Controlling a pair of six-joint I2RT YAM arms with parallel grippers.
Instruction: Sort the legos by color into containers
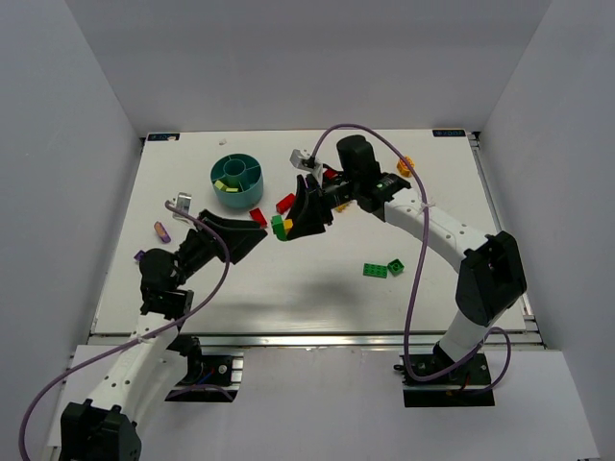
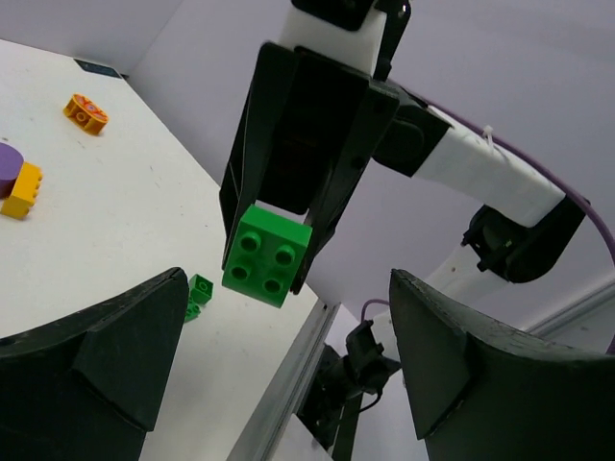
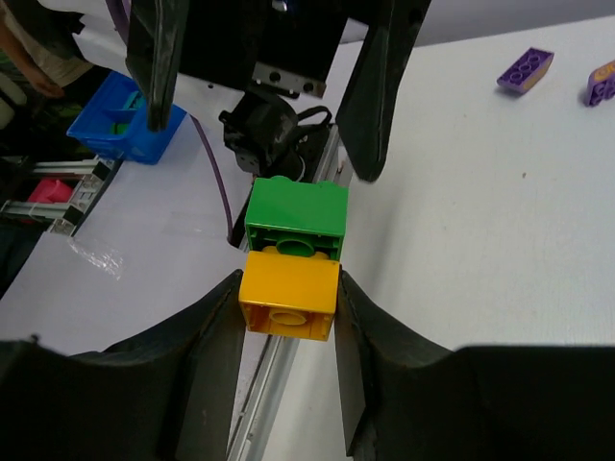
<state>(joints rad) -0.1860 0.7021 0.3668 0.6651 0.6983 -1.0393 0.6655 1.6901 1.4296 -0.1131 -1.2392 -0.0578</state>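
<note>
Here, a joined green and yellow brick pair held in the air between two robot arms

A green brick (image 3: pixel 295 219) is pressed onto a yellow brick (image 3: pixel 288 298), making a short stack of two colours. The right gripper (image 3: pixel 288 288) holds the stack above the table (image 1: pixel 317 298), its fingers partly closed and clamped on the sides of the yellow brick. The green brick sticks out free beyond the fingertips. Facing it, just beside the stack, is the left gripper (image 2: pixel 288 293), spread wide with nothing in it; the green brick's studded face points into that gap.

The round teal cup (image 1: pixel 248 199), divided into compartments, stands near the far left of the table, behind the stack and apart from it. Something yellow lies in one compartment. Red bricks (image 1: pixel 285 203) lie between cup and stack, two green bricks (image 1: pixel 375 270) lie nearer the right arm, and a purple brick (image 1: pixel 161 230) lies at the left edge.

The two colours probably need pulling apart before sorting. The risk: if the left fingers close off-centre or catch the yellow brick too, the pull could twist the stack out of the right grip, or the green brick could snap free and drop. The two sets of fingers are also near enough to collide
</note>
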